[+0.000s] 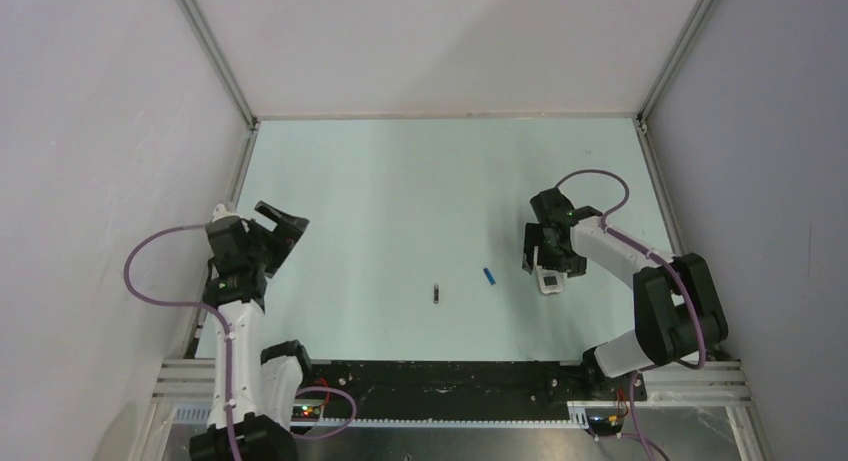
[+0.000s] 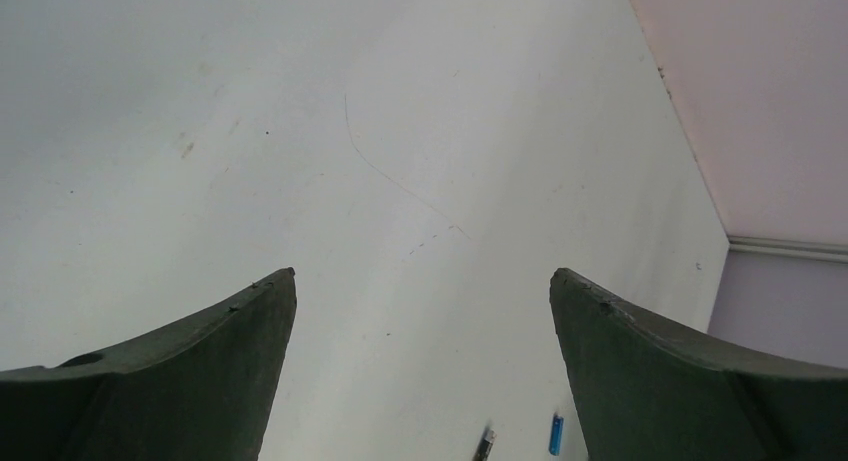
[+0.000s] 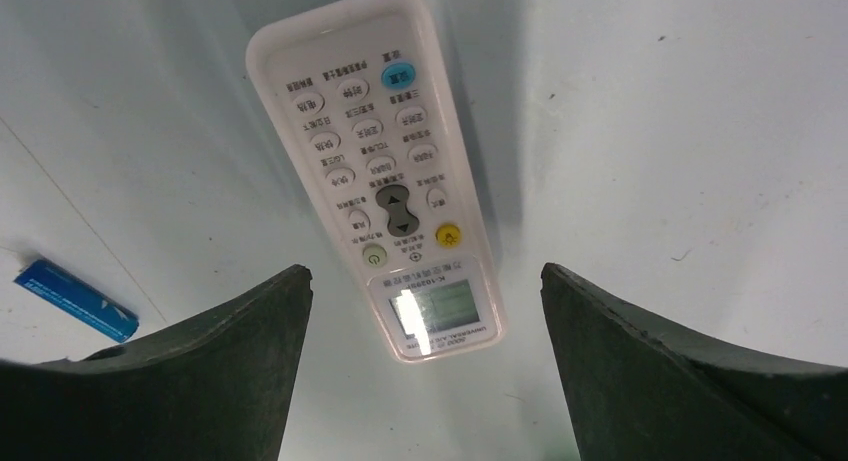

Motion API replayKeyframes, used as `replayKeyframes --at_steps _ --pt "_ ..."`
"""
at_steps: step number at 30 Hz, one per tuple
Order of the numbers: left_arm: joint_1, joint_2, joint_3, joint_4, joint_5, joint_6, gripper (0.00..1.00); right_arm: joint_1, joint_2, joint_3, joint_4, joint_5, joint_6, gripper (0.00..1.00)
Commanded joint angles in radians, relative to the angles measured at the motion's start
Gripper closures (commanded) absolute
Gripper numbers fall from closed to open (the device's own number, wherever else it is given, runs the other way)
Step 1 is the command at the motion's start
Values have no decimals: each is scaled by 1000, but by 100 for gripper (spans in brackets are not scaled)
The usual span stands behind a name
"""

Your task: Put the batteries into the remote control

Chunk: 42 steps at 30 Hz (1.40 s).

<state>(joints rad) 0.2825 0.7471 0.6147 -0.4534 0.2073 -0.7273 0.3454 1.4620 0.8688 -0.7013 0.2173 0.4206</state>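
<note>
While my right hand (image 1: 548,253) hangs over the right side of the pale table (image 1: 400,181), its two dark fingers stand wide apart and grip nothing. The remote control (image 3: 375,161) lies on the table between them. It is a small white handset lying face up, with rows of round buttons, one blue button at the far end and a yellow one lower down. The end with the little screen points back toward my wrist. From my wrist camera, neither finger appears to touch it. The blue battery (image 1: 490,276) lies flat on the table just to the left of this hand, near the remote control but apart from it. The black battery (image 1: 437,294) lies further left, toward the middle of the table's near half and clear of the blue one. My left hand (image 1: 280,226) is near the table's left edge, well apart from both batteries and the remote control. Its fingers are spread wide, with table surface and both batteries showing between them. Both batteries appear small at the bottom of its wrist view.
</note>
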Motion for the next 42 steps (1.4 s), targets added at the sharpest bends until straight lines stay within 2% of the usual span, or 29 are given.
replayKeyframes --at_steps 1,7,9,11,15,21,25,28,33,36,38,42 --pt "75 42 -5 -5 180 -11 0 16 39 25 -6 -23 -22 12" --pt "78 60 20 0 141 63 0 15 42 11 -11 -36 -15 20" --pt "78 47 17 -1 117 78 0 15 50 10 -6 -47 -10 24" --pt "78 28 17 -1 113 90 0 16 59 10 -2 -58 -7 34" --pt "78 -6 54 0 146 164 0 14 70 6 5 -55 6 43" --pt "76 -31 99 25 139 203 4 12 74 4 19 -41 7 44" --pt "77 -74 74 71 147 177 3 12 81 5 24 -58 2 36" --pt "76 -108 52 83 149 184 3 12 88 6 32 -66 -1 35" --pt "63 -101 54 94 260 193 4 16 81 6 61 -111 -3 43" --pt "-28 -86 75 101 283 237 4 30 35 7 80 -167 -20 50" --pt "-130 -63 91 104 264 267 3 42 -12 7 98 -245 -37 53" --pt "-362 17 132 117 238 315 3 63 -126 7 141 -479 -58 56"
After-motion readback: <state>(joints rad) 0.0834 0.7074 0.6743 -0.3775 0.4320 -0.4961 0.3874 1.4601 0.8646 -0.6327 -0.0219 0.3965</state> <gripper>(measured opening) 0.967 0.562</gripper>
